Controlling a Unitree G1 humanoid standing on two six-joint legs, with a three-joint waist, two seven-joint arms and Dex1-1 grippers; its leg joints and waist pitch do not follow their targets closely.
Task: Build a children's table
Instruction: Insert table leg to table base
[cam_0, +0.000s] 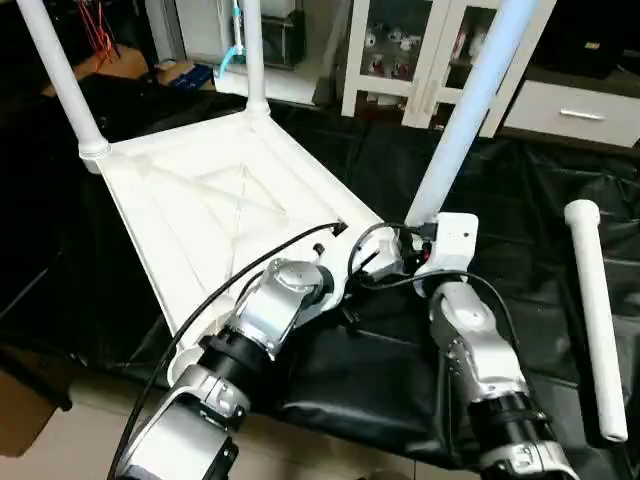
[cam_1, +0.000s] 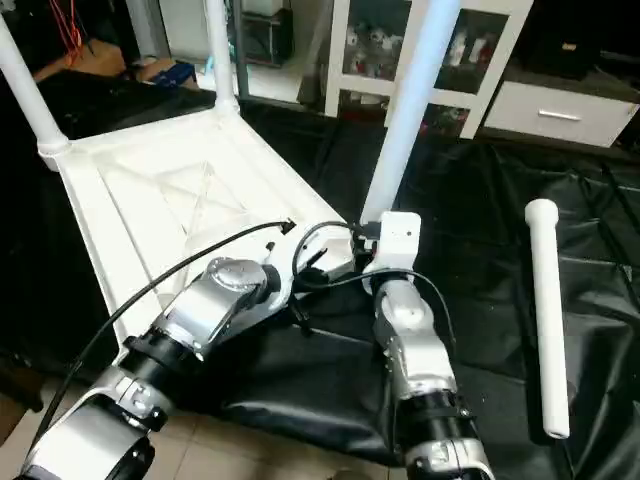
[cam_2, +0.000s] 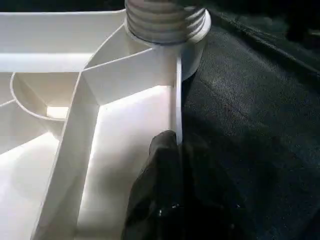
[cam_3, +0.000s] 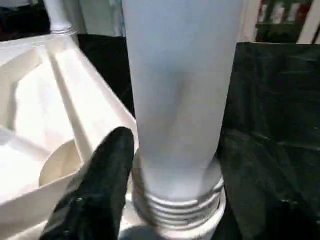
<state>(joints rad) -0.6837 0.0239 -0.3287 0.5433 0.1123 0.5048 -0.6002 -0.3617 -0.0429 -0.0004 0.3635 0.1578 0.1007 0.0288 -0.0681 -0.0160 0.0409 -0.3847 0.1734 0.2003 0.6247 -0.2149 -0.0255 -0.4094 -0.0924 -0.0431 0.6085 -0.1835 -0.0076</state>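
The tabletop (cam_0: 215, 215) lies upside down on the black sheet (cam_0: 520, 200), ribbed underside up, near the table's front edge. Two legs (cam_0: 60, 80) stand upright in the far corner sockets, and a third leg (cam_0: 470, 110) rises from the near right corner socket (cam_2: 192, 50), with its threaded end (cam_3: 175, 202) partly showing above the socket's rim (so, by the look of it, not yet fully screwed home). The fourth leg (cam_0: 598, 320) lies loose on the sheet well to the right. The left gripper (cam_2: 172, 150) is pinched nearly closed on the tabletop's thin edge wall just beside that socket, seemingly steadying the top. The right gripper (cam_3: 150, 165) is at the foot of the third leg, with one black finger (cam_3: 102, 175) lying against the tube's side; whether it grips the leg or has just let go cannot be told. The step in hand appears to be seating the third leg. The next move probably calls for another grasp-and-twist on the tube while the left keeps the top from turning, until the threads disappear; afterwards the loose leg has to be fetched for the last socket, near the left forearm (cam_0: 270, 320).
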